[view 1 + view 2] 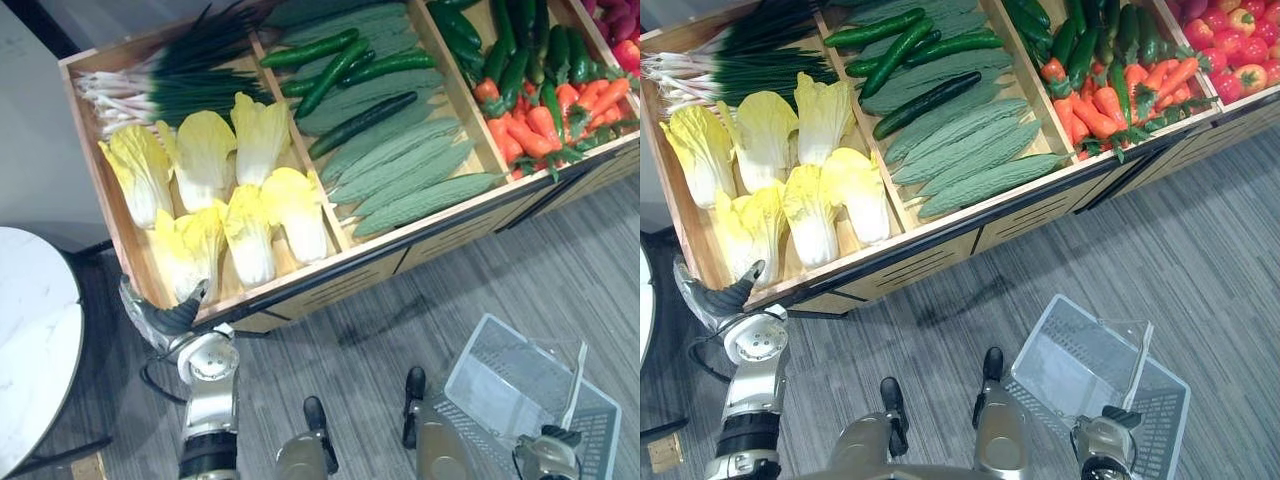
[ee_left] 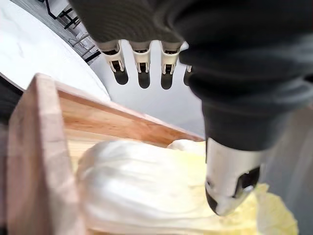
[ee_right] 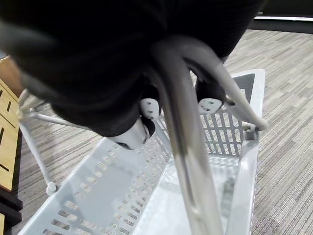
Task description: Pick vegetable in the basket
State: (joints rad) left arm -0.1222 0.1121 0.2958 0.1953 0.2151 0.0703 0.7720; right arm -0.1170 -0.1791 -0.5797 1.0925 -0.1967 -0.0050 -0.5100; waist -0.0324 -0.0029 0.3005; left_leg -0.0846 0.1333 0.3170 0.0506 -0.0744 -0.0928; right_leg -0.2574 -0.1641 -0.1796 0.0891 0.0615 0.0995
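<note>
In the left eye view, a wooden bench (image 1: 330,268) split into compartments stood on a grey floor (image 1: 480,270). Its left compartment held scallions (image 1: 170,85) along the back edge and cabbages (image 1: 250,235) in two rows toward the front edge. The middle compartment held cucumbers (image 1: 335,65) at the back and ridged gourds (image 1: 410,170) in front, and the next held green peppers (image 1: 510,50) and carrots (image 1: 530,125). The left hand (image 1: 165,318) sat at the bench's front left corner, just beside the nearest cabbage. A white table (image 1: 30,340) stood off the bench's left edge. The basket (image 1: 500,375) was over the floor, well apart from the bench's front edge, with the right hand (image 1: 548,448) at its raised handle (image 1: 577,385).

In the right eye view, red fruit (image 1: 1240,45) filled the bench's far right corner.

In the left wrist view, the left hand's fingers (image 2: 143,73) were straight and released, holding nothing. The thumb (image 2: 230,186) reached out over a cabbage lying against the bench's side wall.

In the right wrist view, the right hand's fingers (image 3: 149,108) were clenched round the handle, with the basket's slotted walls below.
</note>
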